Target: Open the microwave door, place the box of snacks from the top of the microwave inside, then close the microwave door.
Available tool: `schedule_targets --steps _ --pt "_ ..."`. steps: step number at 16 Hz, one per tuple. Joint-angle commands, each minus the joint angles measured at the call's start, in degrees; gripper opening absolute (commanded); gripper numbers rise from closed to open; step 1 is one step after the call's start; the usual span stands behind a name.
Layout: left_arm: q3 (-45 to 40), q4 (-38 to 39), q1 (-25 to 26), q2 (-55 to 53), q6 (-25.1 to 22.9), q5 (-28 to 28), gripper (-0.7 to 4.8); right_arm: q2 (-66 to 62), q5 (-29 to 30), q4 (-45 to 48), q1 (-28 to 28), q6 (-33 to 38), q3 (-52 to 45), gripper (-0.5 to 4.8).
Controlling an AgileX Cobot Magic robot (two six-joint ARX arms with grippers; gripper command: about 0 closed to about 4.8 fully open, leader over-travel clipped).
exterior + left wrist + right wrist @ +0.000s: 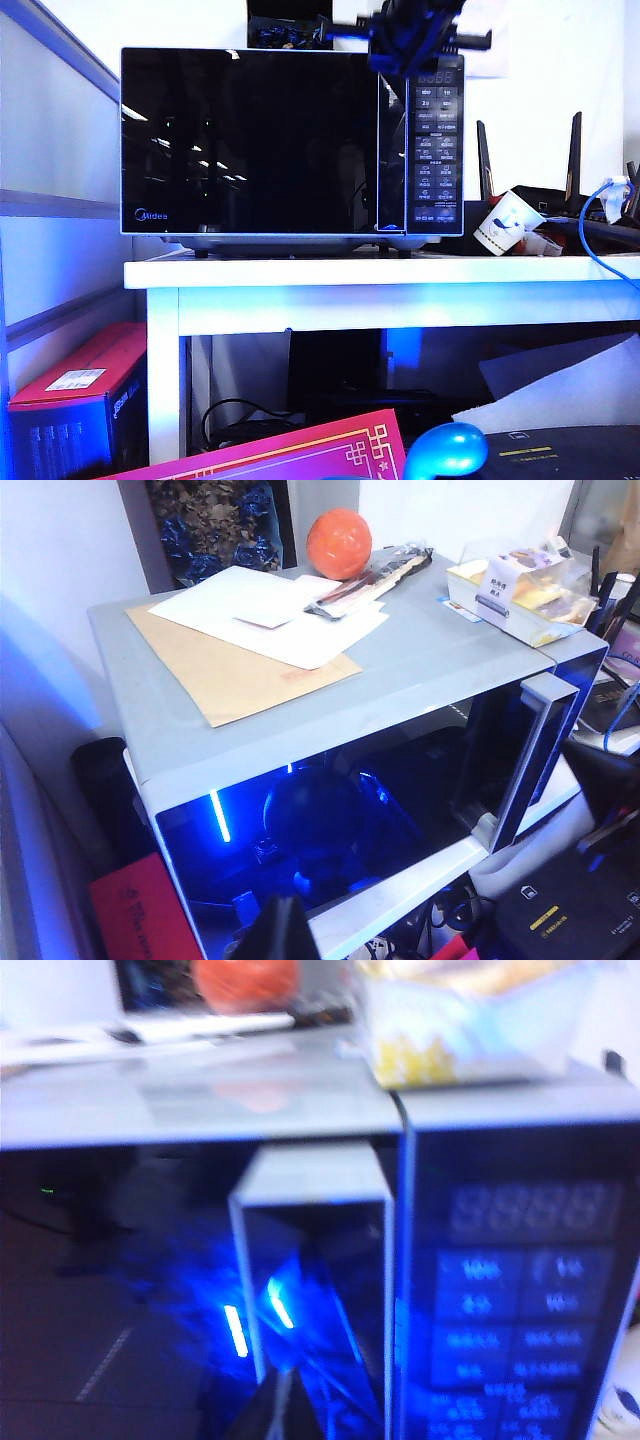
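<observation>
Hovering: my right hand point(412, 38), pinched shut, before the microwave point(290, 140) top | left hand point(272, 935) unreadable | white bench point(380, 272); white wall point(540, 80)

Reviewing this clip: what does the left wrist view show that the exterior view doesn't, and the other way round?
Only the left wrist view: the grey microwave top with a tan envelope, white papers, an orange ball and the pale yellowish box of snacks.
Only the exterior view: a paper cup, the button panel, the right hand near the panel's top.
Both: the closed glossy black microwave door and its handle strip.
</observation>
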State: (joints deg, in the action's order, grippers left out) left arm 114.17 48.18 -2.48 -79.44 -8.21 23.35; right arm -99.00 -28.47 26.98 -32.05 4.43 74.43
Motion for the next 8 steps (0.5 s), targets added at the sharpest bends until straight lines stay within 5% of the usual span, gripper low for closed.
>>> schedule_targets --steps 1,2,3,8 --pt "0.3 -1.1 0.0 0.2 -0.3 0.0 -0.06 -0.8 -0.3 1.1 -0.1 -0.2 0.3 1.94" --pt "0.3 -1.1 0.0 0.2 -0.3 0.0 -0.06 -1.0 -0.3 1.2 -0.1 -0.2 0.3 3.06" --pt "0.3 -1.1 0.0 0.2 -0.3 0.0 -0.06 -1.2 -0.4 1.1 -0.1 -0.2 0.3 3.33" --pt "0.3 -0.2 0.0 0.2 -0.3 0.0 -0.06 -3.6 -0.4 2.3 0.5 -0.6 0.3 3.33"
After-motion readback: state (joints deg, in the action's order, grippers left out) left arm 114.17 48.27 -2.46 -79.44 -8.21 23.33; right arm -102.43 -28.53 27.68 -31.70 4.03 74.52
